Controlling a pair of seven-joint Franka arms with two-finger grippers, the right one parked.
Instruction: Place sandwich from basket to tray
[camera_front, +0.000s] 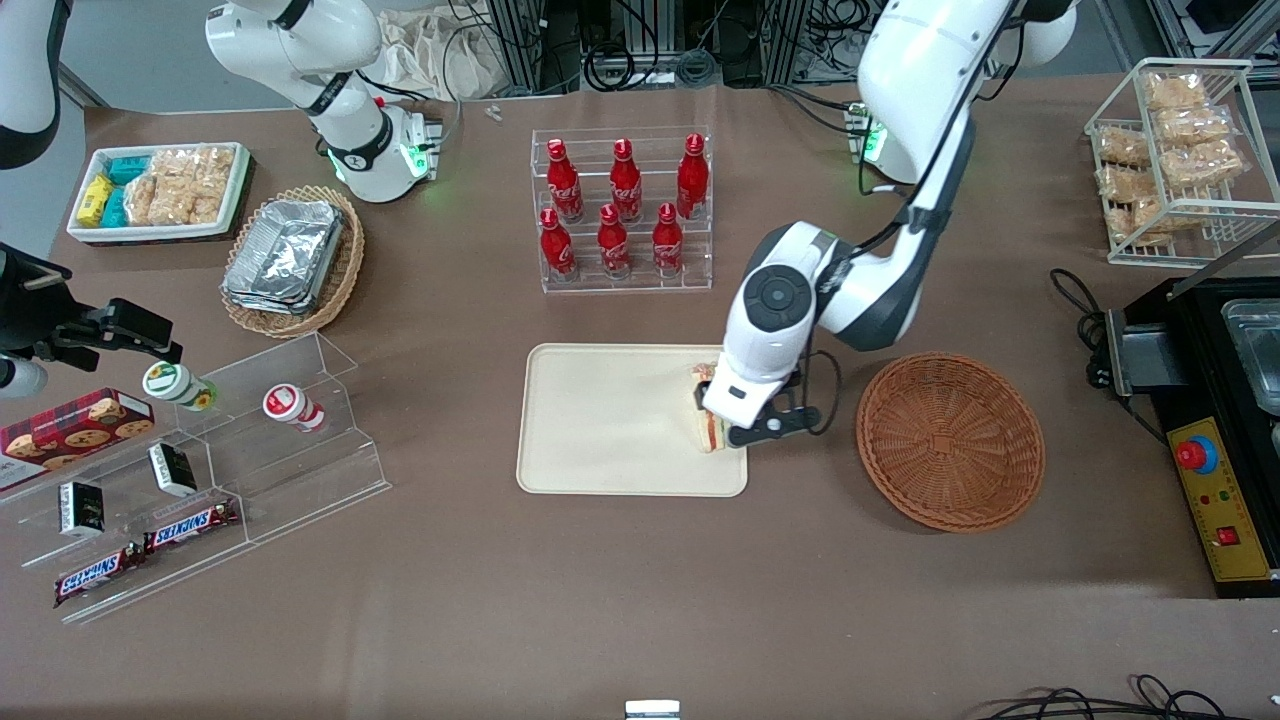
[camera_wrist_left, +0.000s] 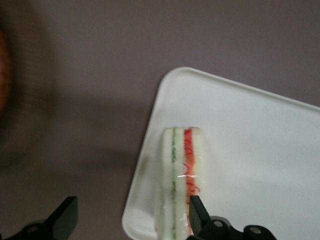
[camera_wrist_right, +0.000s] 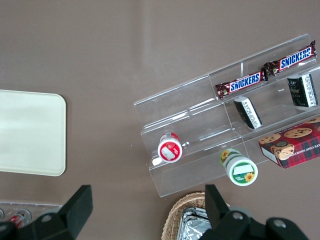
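Observation:
The sandwich (camera_wrist_left: 181, 180), a clear-wrapped white wedge with green and red layers, stands on edge on the cream tray (camera_wrist_left: 260, 150), close to the tray corner nearest the basket. My left gripper (camera_wrist_left: 131, 217) is open above it. One finger (camera_wrist_left: 196, 214) is well above the sandwich's red side and the other finger (camera_wrist_left: 64, 220) stands well off over the brown table. In the front view the gripper (camera_front: 722, 425) hangs low over the tray (camera_front: 600, 420) edge, with the sandwich (camera_front: 711, 432) peeking out beneath it. The reddish-brown wicker basket (camera_front: 950, 440) lies empty beside the tray.
A clear rack of red bottles (camera_front: 620, 210) stands farther from the front camera than the tray. Toward the parked arm's end lie a tan basket of foil containers (camera_front: 290, 260), a white snack bin (camera_front: 160, 190) and an acrylic shelf (camera_front: 230, 470). A black appliance (camera_front: 1220, 400) sits at the working arm's end.

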